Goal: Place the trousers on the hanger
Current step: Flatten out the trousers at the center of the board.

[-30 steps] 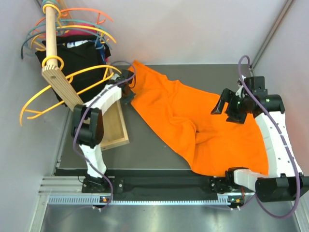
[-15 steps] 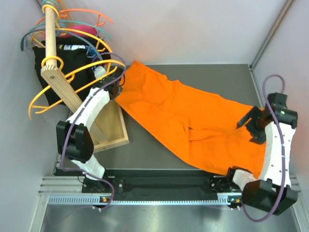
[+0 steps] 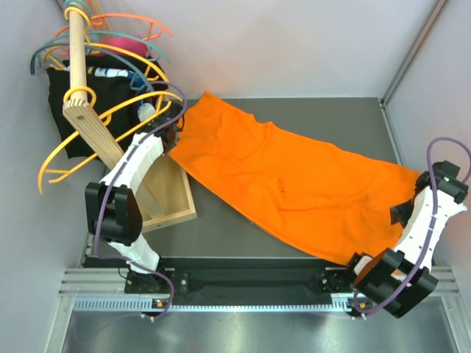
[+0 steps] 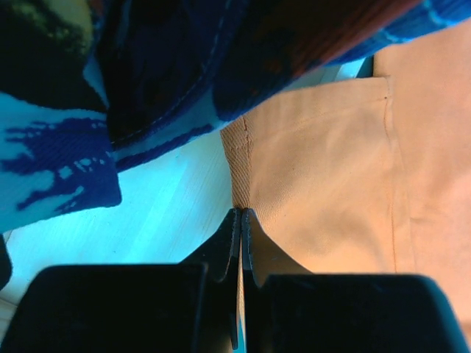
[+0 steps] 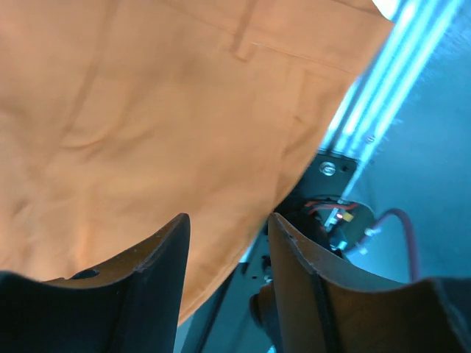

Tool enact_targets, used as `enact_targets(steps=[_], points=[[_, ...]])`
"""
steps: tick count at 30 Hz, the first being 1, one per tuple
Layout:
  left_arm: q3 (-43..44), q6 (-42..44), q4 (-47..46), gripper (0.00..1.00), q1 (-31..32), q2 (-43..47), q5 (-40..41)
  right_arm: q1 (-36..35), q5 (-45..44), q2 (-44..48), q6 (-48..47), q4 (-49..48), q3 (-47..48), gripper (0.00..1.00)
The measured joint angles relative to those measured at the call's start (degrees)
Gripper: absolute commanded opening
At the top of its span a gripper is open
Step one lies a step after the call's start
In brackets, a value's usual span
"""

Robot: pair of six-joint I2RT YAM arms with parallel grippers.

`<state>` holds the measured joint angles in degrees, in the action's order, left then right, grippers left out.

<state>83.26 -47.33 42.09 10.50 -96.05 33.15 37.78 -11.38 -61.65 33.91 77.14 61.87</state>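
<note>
The orange trousers [image 3: 294, 180] lie spread flat across the dark table, from the back left to the near right. My left gripper [image 3: 171, 137] is shut on their left end next to the rack. In the left wrist view the tips [image 4: 241, 215] pinch a seamed edge of the trousers [image 4: 331, 162]. My right gripper [image 3: 401, 215] is open and empty at the trousers' right end. In the right wrist view its gripper [image 5: 227, 224] hovers over the cloth's edge [image 5: 147, 110]. The amber-yellow hanger [image 3: 118, 112] hangs by its ring on the slanted wooden pole, left of my left gripper.
A slanted wooden pole [image 3: 79, 66] stands on a wooden base [image 3: 173, 195] at the left. Black garments [image 3: 62, 110] and coral and teal hangers [image 3: 129, 33] hang on it. Walls close in on both sides. The right arm's base [image 5: 331, 217] shows beneath the right gripper.
My left gripper has pulled the trousers' left end toward the rack. My right arm has swung out to the right edge. The cloth now lies flatter and wider.
</note>
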Motion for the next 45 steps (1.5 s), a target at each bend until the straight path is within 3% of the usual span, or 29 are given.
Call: enact_targets(steps=[3,5,9,11,14,17,19,23,26,28,35,37,39,40,45], points=[[-0.6,0.2,-0.1,0.00,0.0,0.0,0.4,1.4,-4.1,-0.8,1.3,0.0,-3.7,0.52],[-0.6,0.2,-0.1,0.00,0.0,0.0,0.4,1.9,-6.1,-0.5,2.5,0.1,-6.1,0.62],[-0.5,0.1,0.0,0.00,0.0,-0.3,0.4,3.2,-8.7,3.0,5.7,0.1,-11.6,0.60],[-0.1,0.1,0.0,0.00,0.0,-0.9,0.4,3.7,-9.0,5.2,8.0,0.4,-13.6,0.70],[0.5,-0.3,0.1,0.00,0.0,-1.8,0.3,4.2,-8.7,7.1,9.9,-0.5,-14.8,0.76],[0.7,-0.7,0.1,0.00,0.0,-2.4,0.2,4.5,-9.2,7.3,10.7,-2.9,-15.1,0.98],[0.7,-0.7,0.1,0.00,0.0,-2.4,0.1,5.9,-9.8,8.0,11.4,-5.0,-15.3,1.00],[0.5,-0.7,0.0,0.00,-0.1,-2.4,0.1,8.8,-9.6,16.6,13.9,-11.9,-19.1,0.96],[-0.2,-0.7,-0.1,0.00,-0.3,-2.4,0.0,8.9,-10.0,23.8,14.6,-14.8,-23.1,0.85],[-0.7,-0.7,-0.1,0.00,-0.4,-2.4,-0.3,8.9,-11.3,25.4,15.4,-15.2,-24.5,0.86],[-2.0,-0.8,-1.0,0.00,-0.7,-2.3,-0.9,9.0,-15.8,25.2,22.4,-17.4,-28.2,0.85],[-2.6,-0.8,-1.6,0.00,-0.7,-2.2,-1.0,9.0,-16.5,24.9,25.6,-17.8,-30.0,0.79],[-3.4,-0.9,-1.9,0.00,-0.7,-1.9,-0.9,9.1,-17.6,24.4,28.8,-18.0,-31.6,0.66],[-3.7,-1.0,-2.0,0.00,-0.7,-1.8,-0.9,9.2,-18.3,23.8,30.0,-17.9,-32.0,0.65],[-4.4,-1.1,-2.0,0.00,-1.2,-1.7,-0.8,11.8,-22.1,12.1,36.1,-17.0,-29.9,0.65]])
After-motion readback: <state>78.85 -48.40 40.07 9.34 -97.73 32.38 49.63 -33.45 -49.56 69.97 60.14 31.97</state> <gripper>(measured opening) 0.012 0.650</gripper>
